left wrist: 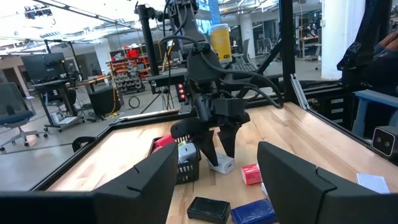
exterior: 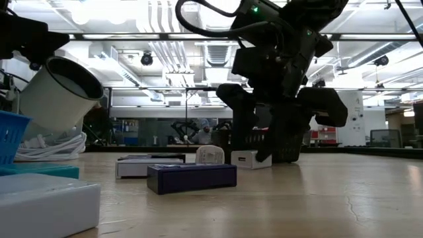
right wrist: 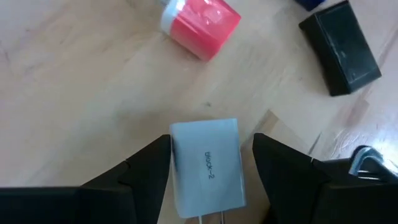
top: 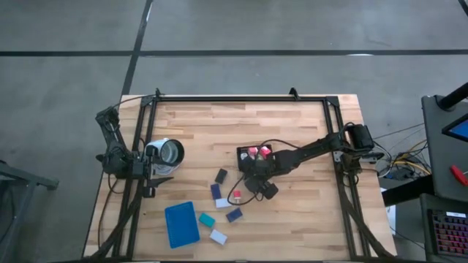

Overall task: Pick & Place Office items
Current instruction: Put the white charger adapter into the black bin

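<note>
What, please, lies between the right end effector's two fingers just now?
A white charger block lies on the table between the right end effector's fingers, as the right wrist view shows.

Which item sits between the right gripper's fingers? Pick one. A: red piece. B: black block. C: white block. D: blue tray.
C: the right wrist view shows the white block lying on the table between the fingers of the right gripper, with the red piece and black block farther off.

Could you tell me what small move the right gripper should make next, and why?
Probably close the right gripper: its fingers flank the white charger block on the table, apparently not yet gripping. Then lift toward the black mesh basket.
</note>
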Robot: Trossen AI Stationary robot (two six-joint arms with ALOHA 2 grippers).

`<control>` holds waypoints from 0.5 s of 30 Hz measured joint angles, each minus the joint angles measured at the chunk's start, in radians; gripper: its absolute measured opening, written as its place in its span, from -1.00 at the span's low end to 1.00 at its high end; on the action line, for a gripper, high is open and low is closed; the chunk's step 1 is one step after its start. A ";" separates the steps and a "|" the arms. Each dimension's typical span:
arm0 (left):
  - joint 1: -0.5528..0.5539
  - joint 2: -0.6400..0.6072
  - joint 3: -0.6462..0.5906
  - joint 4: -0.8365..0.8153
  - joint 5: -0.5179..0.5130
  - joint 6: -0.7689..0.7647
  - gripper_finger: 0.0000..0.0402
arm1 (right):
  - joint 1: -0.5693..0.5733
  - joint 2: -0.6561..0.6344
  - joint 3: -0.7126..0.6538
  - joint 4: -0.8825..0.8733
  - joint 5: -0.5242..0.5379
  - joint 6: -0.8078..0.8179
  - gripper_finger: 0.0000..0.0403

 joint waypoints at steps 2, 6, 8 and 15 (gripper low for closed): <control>0.000 0.000 0.000 0.000 0.000 0.000 0.12 | 0.000 0.000 -0.001 -0.001 0.003 0.001 0.12; 0.000 0.000 0.000 0.000 0.000 0.000 0.12 | 0.000 0.000 -0.001 -0.012 0.002 0.043 0.12; 0.000 0.000 0.000 0.000 0.000 0.000 0.12 | 0.000 0.000 -0.002 -0.020 -0.008 0.047 0.12; 0.000 0.000 0.000 0.000 0.000 0.000 0.12 | 0.007 0.001 -0.002 -0.021 -0.012 0.049 0.12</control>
